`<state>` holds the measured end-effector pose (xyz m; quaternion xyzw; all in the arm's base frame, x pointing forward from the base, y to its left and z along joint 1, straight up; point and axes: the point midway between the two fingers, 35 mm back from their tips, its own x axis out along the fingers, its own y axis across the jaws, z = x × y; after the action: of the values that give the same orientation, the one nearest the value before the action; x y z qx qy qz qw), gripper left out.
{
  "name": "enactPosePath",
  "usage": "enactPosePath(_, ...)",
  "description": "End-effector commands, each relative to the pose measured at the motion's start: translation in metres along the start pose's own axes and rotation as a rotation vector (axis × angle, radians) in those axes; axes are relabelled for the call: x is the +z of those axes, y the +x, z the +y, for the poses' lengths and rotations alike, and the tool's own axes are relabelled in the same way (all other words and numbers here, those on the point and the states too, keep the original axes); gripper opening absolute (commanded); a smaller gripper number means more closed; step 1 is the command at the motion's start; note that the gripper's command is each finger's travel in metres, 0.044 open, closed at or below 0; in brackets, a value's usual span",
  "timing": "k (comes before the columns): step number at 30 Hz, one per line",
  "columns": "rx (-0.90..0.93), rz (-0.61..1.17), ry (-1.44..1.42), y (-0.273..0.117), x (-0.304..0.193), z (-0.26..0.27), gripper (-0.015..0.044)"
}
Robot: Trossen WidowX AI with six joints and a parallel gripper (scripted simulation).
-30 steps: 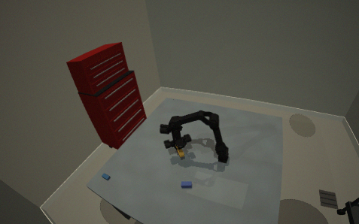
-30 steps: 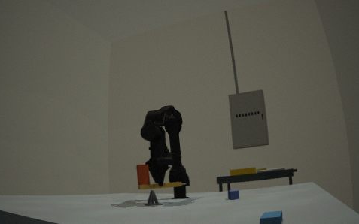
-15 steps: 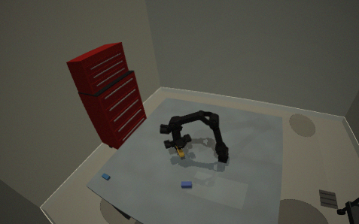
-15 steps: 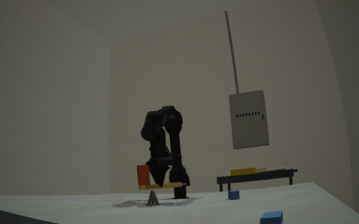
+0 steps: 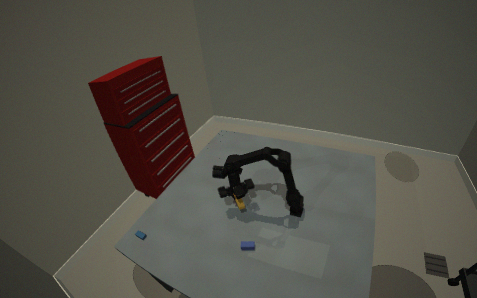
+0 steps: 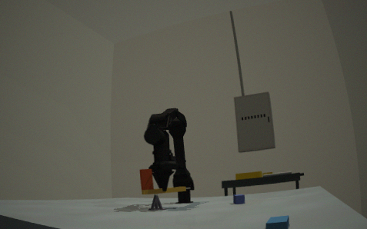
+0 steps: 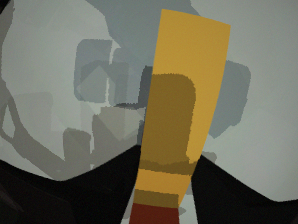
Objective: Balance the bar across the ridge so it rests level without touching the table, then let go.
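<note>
The yellow bar (image 5: 241, 205) (image 6: 178, 189) (image 7: 192, 55) has a red block (image 6: 146, 179) (image 7: 154, 214) upright on one end. My gripper (image 6: 165, 189) (image 7: 167, 156) is shut on the bar between the block and the far end. The grey ridge (image 6: 156, 203) stands on the table below the bar, left of the fingertips in the exterior view. The bar is nearly level there, its block end slightly lower in the picture. Its underside is very close above the ridge's top; contact is not certain. Both bar ends are off the table. The bar mostly hides the ridge in the wrist view.
A dark blue block (image 5: 247, 245) (image 6: 238, 199) and a lighter blue block (image 5: 140, 235) (image 6: 278, 222) lie on the table (image 5: 189, 250) (image 6: 88, 215), away from the ridge. A red tool cabinet (image 5: 149, 135) stands beyond the table's edge.
</note>
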<state>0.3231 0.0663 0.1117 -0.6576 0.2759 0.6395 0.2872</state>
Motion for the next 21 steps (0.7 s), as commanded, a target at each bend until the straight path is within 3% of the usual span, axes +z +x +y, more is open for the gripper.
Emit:
enactPosePath(1, -0.002, 0.0, -0.003, 0.0006, -0.0001, -0.0004, 0.0)
enactPosePath(21, -0.002, 0.0, -0.003, 0.0023, -0.0002, -0.0004, 0.0)
